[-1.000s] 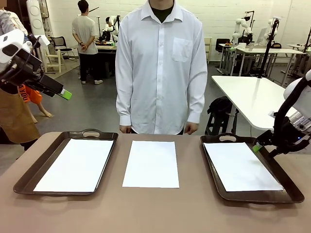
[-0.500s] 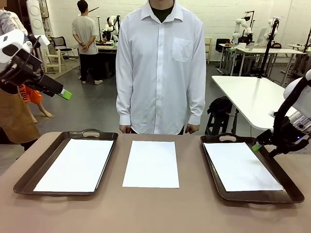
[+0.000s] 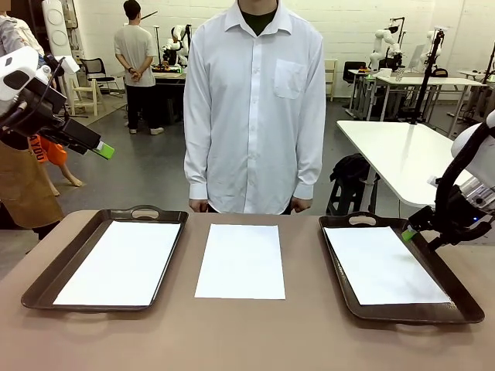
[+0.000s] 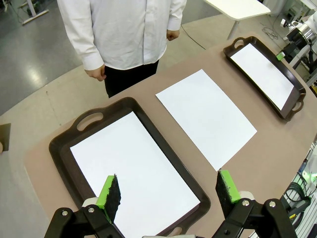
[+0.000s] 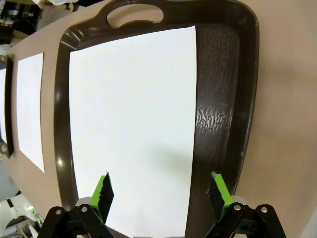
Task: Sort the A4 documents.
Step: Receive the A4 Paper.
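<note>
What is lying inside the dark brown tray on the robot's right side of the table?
One white A4 sheet lies flat in the right tray, leaving a bare strip of tray floor along one long side. Whether more sheets lie under it cannot be seen, because the top sheet covers them.

left tray (image 3: pixel 46 274) on bench (image 3: pixel 247 336): one sheet (image 3: pixel 120 261) in it | middle: sheet (image 3: pixel 240 260) lay on bench between trays | right tray (image 3: pixel 452 287): one sheet (image 3: pixel 383 265) in it | person (image 3: pixel 255 108) stood behind bench

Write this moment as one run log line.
left pincer: open, raised | right pincer: open, over right tray | middle sheet: on table
</note>
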`<state>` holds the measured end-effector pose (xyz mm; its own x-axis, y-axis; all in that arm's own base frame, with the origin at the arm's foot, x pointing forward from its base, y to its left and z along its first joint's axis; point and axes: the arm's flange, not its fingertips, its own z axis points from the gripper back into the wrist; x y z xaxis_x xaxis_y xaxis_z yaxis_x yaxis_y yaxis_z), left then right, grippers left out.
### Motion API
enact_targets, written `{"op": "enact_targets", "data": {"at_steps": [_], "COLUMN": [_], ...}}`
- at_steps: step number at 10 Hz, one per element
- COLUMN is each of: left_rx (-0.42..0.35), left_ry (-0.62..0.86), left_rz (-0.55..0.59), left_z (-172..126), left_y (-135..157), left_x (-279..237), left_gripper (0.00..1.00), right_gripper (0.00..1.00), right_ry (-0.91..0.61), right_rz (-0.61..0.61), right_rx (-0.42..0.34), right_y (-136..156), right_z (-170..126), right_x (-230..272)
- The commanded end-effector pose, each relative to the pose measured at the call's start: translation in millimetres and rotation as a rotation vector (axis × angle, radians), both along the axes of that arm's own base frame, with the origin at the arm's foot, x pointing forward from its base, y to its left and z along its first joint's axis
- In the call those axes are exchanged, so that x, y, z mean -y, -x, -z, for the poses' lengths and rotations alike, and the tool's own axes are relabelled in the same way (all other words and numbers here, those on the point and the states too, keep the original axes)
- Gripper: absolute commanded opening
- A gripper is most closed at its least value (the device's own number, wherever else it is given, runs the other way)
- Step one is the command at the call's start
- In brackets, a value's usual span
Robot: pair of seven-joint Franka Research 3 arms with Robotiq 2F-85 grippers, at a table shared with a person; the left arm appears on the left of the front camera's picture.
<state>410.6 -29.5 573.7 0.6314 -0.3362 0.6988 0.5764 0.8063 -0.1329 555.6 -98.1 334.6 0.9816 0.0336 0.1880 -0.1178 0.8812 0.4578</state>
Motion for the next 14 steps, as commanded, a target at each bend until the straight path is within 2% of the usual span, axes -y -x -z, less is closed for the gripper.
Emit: {"op": "enact_targets", "data": {"at_steps": [1,7,8,9,10,12,14], "left_rx": [0.001,0.001,0.001,0.001,0.001,0.001,0.001], "left_ry": [-0.005,-0.005,-0.005,-0.005,-0.005,-0.005,-0.005], "left_rz": [-0.001,-0.001,-0.001,-0.001,-0.001,-0.001,-0.001], "left_z": [0.1,0.1,0.1,0.1,0.1,0.1,0.1], "left_y": [0.4,0.4,0.4,0.4,0.4,0.4,0.4], "left_x": [0.7,0.7,0.7,0.7,0.7,0.7,0.7], "left_gripper": [1.00,1.00,1.00,1.00,1.00,1.00,1.00], "right_gripper": [1.00,1.00,1.00,1.00,1.00,1.00,1.00], "right_ry": [0.003,0.000,-0.032,-0.051,-0.119,-0.203,-0.274], "right_rz": [-0.013,0.000,-0.023,-0.051,-0.096,-0.206,-0.461], "right_rx": [0.006,0.000,0.162,0.339,0.437,0.576,0.708], "right_y": [0.7,0.0,19.6,44.0,64.7,90.2,114.2], "right_z": [0.9,0.0,-26.5,-67.5,-97.5,-134.6,-166.5], "right_x": [0.3,0.0,10.9,17.2,24.4,34.4,35.8]}}
